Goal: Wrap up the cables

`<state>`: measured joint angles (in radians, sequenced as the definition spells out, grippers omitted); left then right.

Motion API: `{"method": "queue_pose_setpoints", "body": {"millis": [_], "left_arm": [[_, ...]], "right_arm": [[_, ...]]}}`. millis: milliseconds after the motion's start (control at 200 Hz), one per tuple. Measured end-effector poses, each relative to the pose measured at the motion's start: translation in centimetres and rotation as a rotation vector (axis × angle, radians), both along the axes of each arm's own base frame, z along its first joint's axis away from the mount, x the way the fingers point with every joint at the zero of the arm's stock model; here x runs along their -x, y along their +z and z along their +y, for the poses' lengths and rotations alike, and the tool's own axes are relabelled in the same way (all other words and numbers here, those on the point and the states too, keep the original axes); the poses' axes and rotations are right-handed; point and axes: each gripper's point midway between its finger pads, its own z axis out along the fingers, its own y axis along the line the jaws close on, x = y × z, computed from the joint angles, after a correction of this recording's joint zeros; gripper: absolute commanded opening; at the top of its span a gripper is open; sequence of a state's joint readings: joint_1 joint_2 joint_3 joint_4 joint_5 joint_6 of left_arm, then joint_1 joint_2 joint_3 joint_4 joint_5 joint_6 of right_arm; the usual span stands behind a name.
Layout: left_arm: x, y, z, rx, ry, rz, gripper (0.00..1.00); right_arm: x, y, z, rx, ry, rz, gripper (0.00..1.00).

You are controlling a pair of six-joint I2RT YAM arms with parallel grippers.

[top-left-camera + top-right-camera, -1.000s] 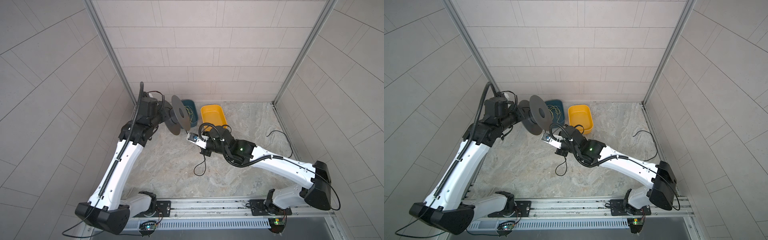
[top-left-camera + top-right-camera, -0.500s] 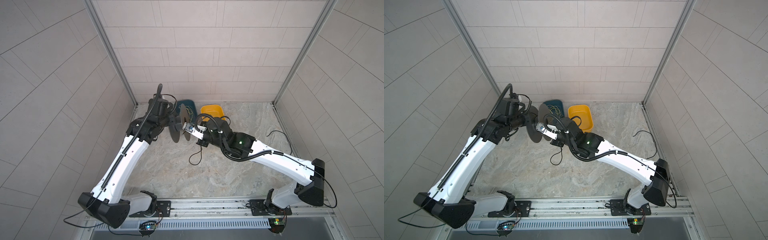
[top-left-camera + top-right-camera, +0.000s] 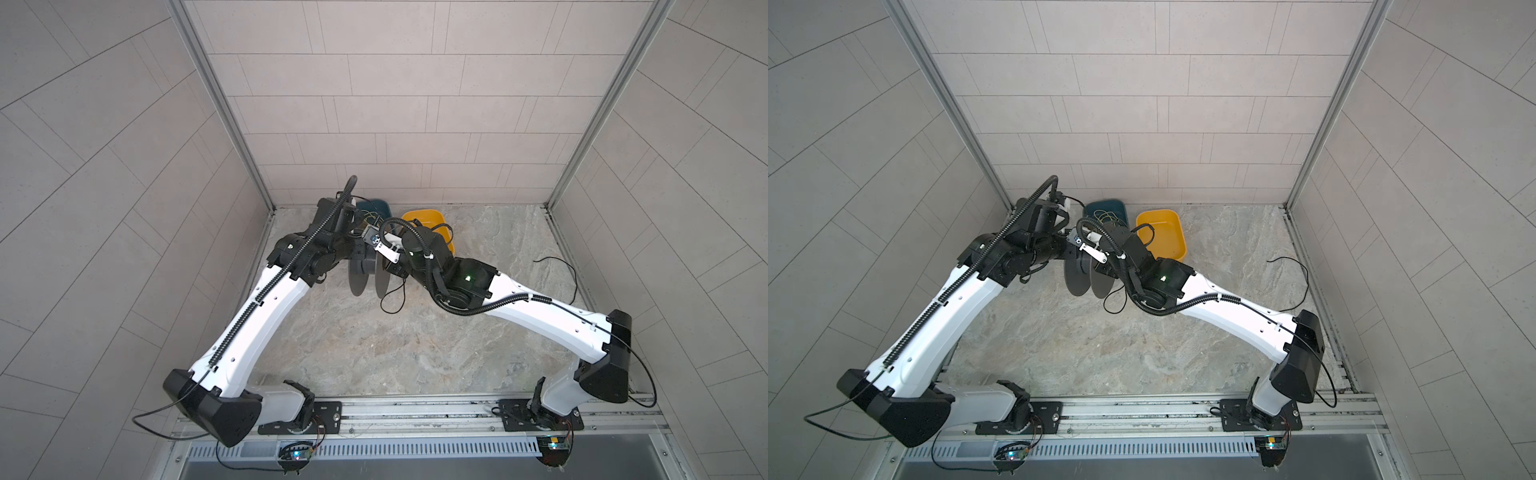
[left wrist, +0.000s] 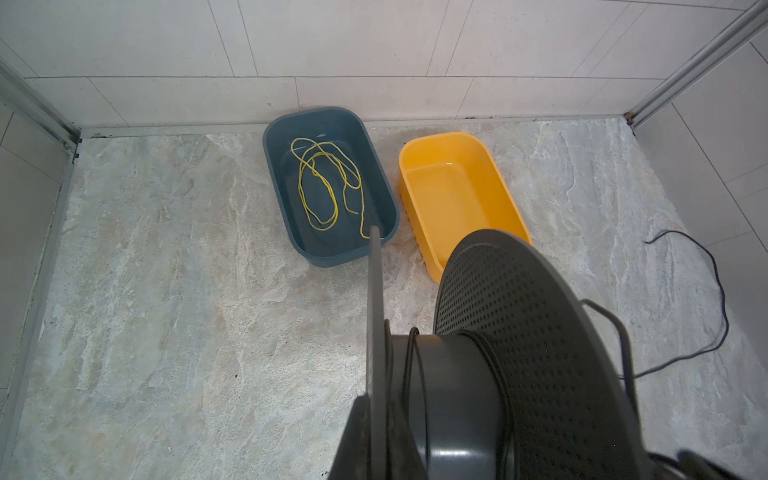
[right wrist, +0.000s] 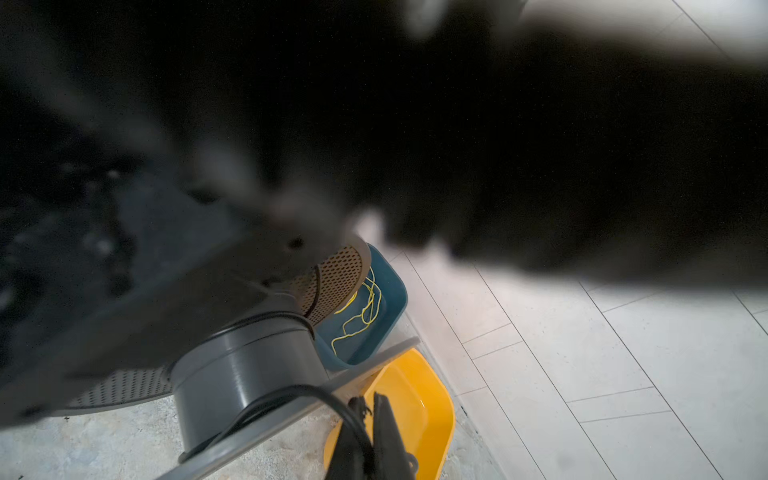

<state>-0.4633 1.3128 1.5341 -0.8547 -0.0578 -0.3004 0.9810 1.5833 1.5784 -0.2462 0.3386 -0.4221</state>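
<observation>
A dark grey spool [image 3: 369, 272] [image 3: 1089, 277] hangs above the table, edge-on in both top views. My left gripper [image 4: 376, 401] is shut on one flange of the spool [image 4: 451, 399]. A few turns of the thin black cable [image 4: 417, 365] lie round the hub. My right gripper [image 5: 369, 401] is shut on the cable [image 5: 324, 392] just beside the spool's hub [image 5: 245, 365]. A slack loop of cable [image 3: 392, 300] [image 3: 1115, 305] hangs under the spool. The cable's tail [image 3: 570, 272] [image 3: 1304, 272] lies on the table at the right wall.
A blue bin [image 4: 384, 195] [image 3: 376, 204] holding a thin yellow-green cord [image 4: 320, 187] stands at the back wall. Next to it stands a yellow bin [image 4: 505, 185] [image 3: 1163, 216]. Both wrists crowd together right in front of the bins. Tiled walls close in three sides.
The left arm has swung the spool toward the middle and turned it edge-on. The right gripper has carried the cable left and back, up against the spool.
</observation>
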Motion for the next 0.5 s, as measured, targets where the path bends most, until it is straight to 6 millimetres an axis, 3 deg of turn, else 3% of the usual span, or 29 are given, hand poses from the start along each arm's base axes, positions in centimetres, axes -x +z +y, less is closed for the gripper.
{"method": "queue_pose_setpoints", "body": {"millis": [230, 500], "left_arm": [[0.8, -0.3, -0.4, -0.03, -0.073, 0.017, 0.0], [1.9, 0.2, -0.8, -0.018, -0.132, 0.014, 0.0]], "right_arm": [[-1.8, 1.0, -1.6, -0.046, -0.059, -0.003, 0.13], [-5.4, 1.2, -4.4, -0.144, -0.132, 0.05, 0.17]]}}
